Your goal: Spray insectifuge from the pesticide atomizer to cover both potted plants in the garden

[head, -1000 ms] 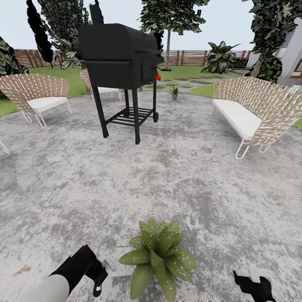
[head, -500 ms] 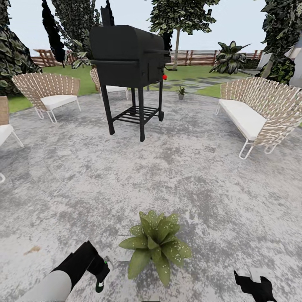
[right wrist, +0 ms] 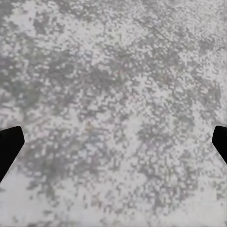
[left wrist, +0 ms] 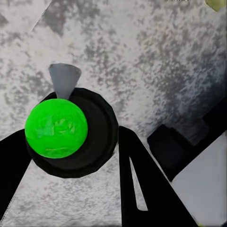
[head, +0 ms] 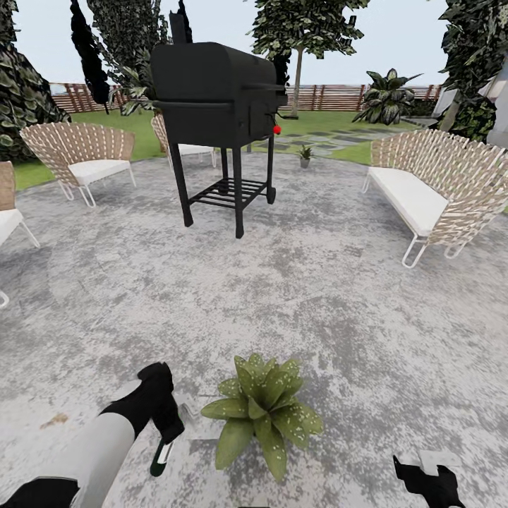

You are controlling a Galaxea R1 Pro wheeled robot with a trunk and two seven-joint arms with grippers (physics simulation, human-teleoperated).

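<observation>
Lifted since a moment ago, the left gripper (head: 164,441) clamps the atomizer (head: 161,457) just beside the speckled potted plant (head: 262,413); right gripper (head: 425,480) hangs open

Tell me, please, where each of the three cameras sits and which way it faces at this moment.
Head view: on the robot's head, facing forward and down over the patio toward the grill; the left gripper holds the bottle beside the potted plant.
Left wrist view: faces the paving along fingers clamping the bottle.
Right wrist view: faces bare paving between fingertips.
All three views share the paving.
</observation>
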